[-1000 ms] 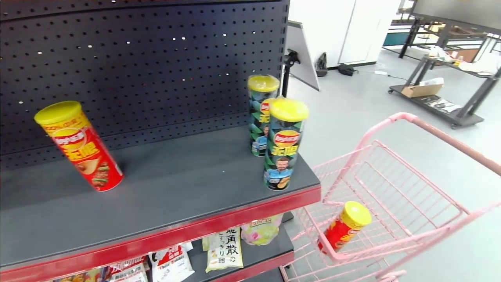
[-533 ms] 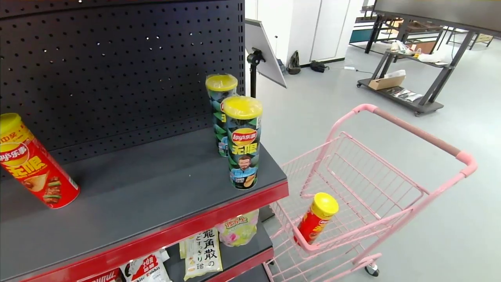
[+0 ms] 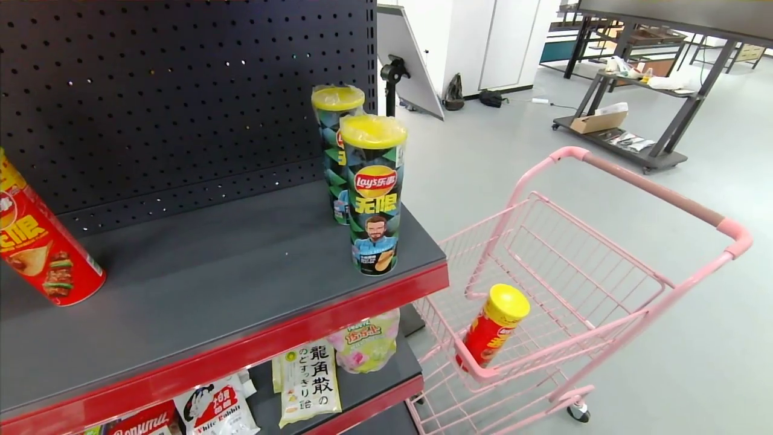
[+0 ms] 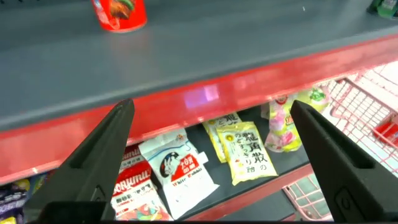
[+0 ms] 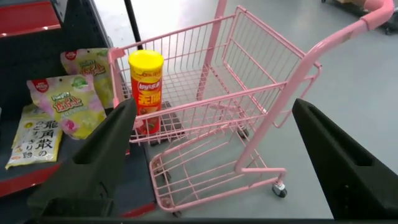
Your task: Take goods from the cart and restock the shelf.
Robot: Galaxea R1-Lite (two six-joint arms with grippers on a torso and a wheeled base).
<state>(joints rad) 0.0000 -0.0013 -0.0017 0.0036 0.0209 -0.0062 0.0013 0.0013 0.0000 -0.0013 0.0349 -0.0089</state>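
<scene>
red can (image 3: 495, 326) leans near-upright in cart (image 3: 658, 192) corner beside shelf (image 3: 241, 272) | right tool (image 5: 212, 106) — spread apart, nearer arm, can ahead of it | left tool (image 4: 211, 106) — apart, facing shelf edge

top shelf (image 3: 229, 272): red canister (image 3: 37, 244), two green canisters (image 3: 374, 205) | pink cart (image 3: 652, 190): red tube (image 3: 495, 329)

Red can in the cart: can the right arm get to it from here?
Probably yes. The right gripper is open and faces the red can, whose lid rises above the wire rim of the pink cart; the basket top is open. The wire sides would block a low approach.
</scene>
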